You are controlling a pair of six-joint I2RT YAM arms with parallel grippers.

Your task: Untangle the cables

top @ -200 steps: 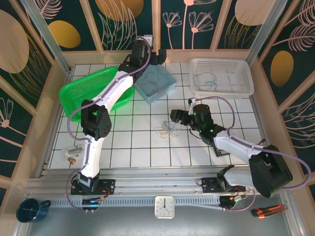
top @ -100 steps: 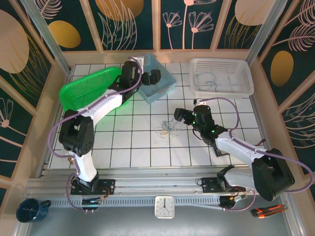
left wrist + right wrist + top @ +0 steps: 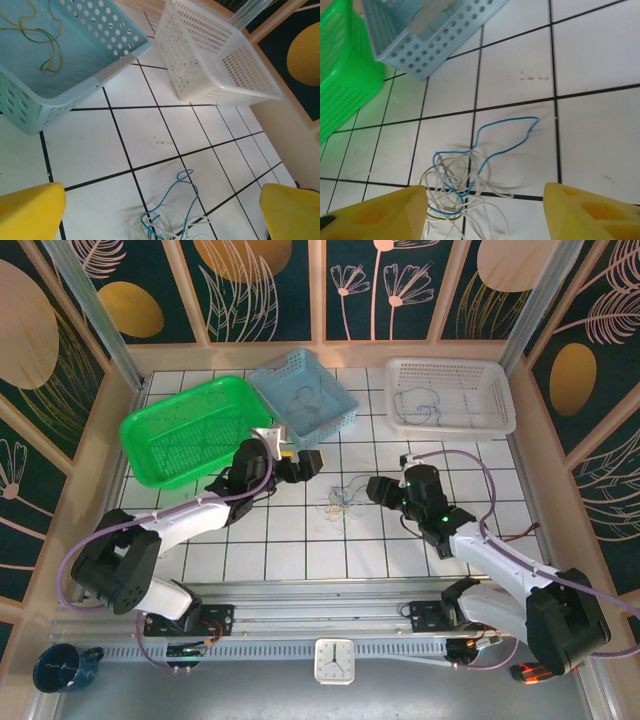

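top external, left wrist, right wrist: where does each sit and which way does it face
Top external: above, behind the bases, looking down on the table, left arm, right arm.
Left wrist: on the left arm, facing cable clump, blue basket, white basket; yellow fingers show.
Right wrist: low over the cable clump, yellow fingers flanking it.
Shared: cable clump, blue basket.

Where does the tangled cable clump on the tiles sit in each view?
Top external: cable clump near the table's centre.
Left wrist: clump at bottom centre.
Right wrist: clump lower left of centre.
Shared landmark: light blue basket, beyond the clump in every view.
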